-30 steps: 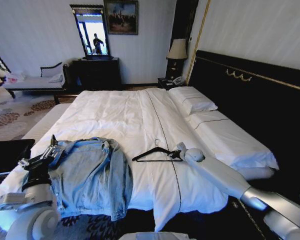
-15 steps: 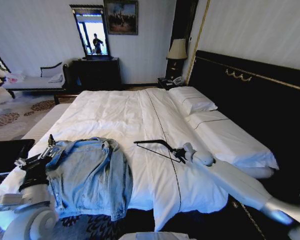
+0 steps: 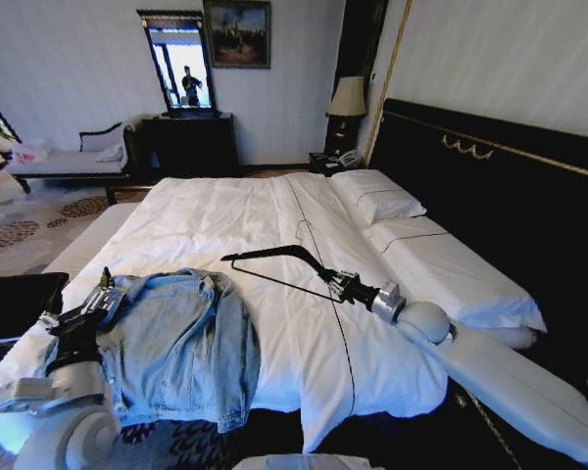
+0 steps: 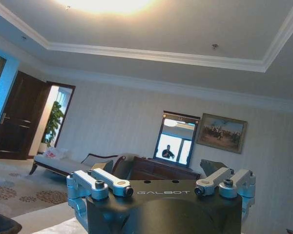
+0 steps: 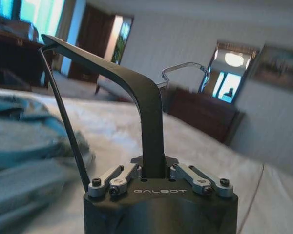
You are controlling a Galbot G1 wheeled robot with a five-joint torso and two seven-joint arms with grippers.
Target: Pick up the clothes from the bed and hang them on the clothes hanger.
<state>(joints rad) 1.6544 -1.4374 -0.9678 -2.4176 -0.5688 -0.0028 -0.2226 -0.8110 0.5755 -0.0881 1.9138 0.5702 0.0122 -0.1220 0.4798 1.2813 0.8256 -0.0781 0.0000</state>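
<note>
The clothes, a light blue denim jacket (image 3: 181,343), lie crumpled on the near left corner of the bed (image 3: 235,215). My left gripper (image 3: 96,299) rests at the jacket's left edge, pointing up and open, holding nothing. My right gripper (image 3: 339,287) is shut on one end of the black clothes hanger (image 3: 274,262), holding it in the air above the white sheet, to the right of the jacket and apart from it. In the right wrist view the clothes hanger (image 5: 151,112) rises from between the closed fingers, its metal hook (image 5: 185,67) behind, with the jacket (image 5: 24,146) blurred to one side.
A tall black headboard (image 3: 490,186) and white pillows (image 3: 377,196) bound the bed on the right. A dark bench (image 3: 15,299) stands near my left arm. Beyond the bed are a dark dresser with a mirror (image 3: 188,137), a lamp (image 3: 348,98) and a chaise (image 3: 69,157).
My right arm has lifted the hanger off the sheet and swung it up and left toward the jacket. The left gripper has barely shifted.
</note>
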